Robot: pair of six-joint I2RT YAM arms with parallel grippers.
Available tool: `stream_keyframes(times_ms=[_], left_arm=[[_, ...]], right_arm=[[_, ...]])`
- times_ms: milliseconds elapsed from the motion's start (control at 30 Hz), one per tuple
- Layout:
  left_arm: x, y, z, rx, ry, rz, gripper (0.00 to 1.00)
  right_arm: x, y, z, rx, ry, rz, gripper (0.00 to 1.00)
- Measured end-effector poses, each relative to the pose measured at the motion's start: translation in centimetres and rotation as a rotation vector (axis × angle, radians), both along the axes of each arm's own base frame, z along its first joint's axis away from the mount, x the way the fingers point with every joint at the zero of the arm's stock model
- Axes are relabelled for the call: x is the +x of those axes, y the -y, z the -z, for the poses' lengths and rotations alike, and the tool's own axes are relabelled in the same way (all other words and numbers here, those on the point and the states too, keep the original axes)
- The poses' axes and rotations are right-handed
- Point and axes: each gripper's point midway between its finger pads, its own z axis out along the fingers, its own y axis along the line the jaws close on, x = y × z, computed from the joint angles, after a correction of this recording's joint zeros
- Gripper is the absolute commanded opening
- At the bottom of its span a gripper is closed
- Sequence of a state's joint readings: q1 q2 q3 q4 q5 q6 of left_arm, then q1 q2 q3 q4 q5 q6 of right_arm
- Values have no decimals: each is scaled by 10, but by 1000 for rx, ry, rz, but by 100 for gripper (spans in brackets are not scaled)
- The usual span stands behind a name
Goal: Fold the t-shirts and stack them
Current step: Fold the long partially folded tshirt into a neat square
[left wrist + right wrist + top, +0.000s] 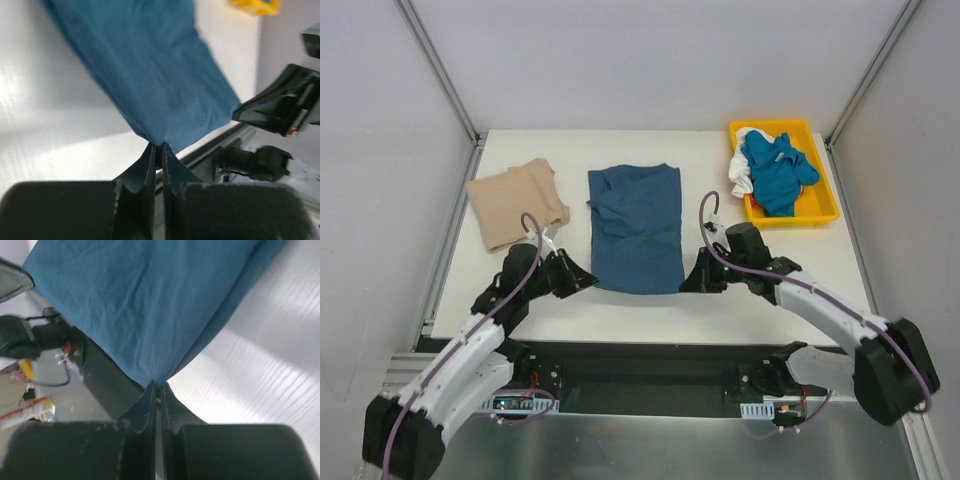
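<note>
Stretching from the arm bases to the far wall, the white table (570, 150) carries everything in view. At its middle lies the dark teal-blue t-shirt (635, 230), folded into a long rectangle that runs from far to near, with creases across its far half. Left of it, apart from it and toward the far left corner, sits the tan t-shirt (517, 203), folded into a compact, slightly skewed square. At the far right corner stands the yellow tray (827, 190), holding a crumpled bright blue t-shirt (775, 175) that spills over a white shirt (740, 175) bunched at the tray's left side.

Both arms hold the near edge of the teal shirt up off the table. The left gripper (588, 283) meets the shirt's near left corner; its wrist view shows the jaws pressed together with the tip of that corner pinched between them (157, 147), the cloth fanning away from the fingertips. The right gripper (685, 287) is at the near right corner, its jaws likewise pressed together on the cloth's point (157, 385), where a folded edge casts a shadow on the table.
</note>
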State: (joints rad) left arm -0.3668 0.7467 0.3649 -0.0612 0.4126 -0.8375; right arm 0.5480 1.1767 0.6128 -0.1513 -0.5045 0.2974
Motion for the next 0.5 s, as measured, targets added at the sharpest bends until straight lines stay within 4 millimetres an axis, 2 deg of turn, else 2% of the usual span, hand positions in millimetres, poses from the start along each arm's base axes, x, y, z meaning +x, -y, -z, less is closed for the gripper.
stream_keyframes(times_ms=[100, 233, 400, 500], left_arm=[[-14, -1, -36, -74, 119, 15, 0], [-28, -3, -58, -110, 170, 27, 0], [-24, -4, -79, -94, 182, 20, 0], [-8, -7, -93, -54, 204, -13, 0]], right_arm=[[-18, 3, -29, 52, 33, -36, 1], [-31, 6, -64, 69, 52, -75, 1], [-25, 8, -102, 57, 107, -89, 1], [-10, 10, -114, 47, 118, -61, 1]])
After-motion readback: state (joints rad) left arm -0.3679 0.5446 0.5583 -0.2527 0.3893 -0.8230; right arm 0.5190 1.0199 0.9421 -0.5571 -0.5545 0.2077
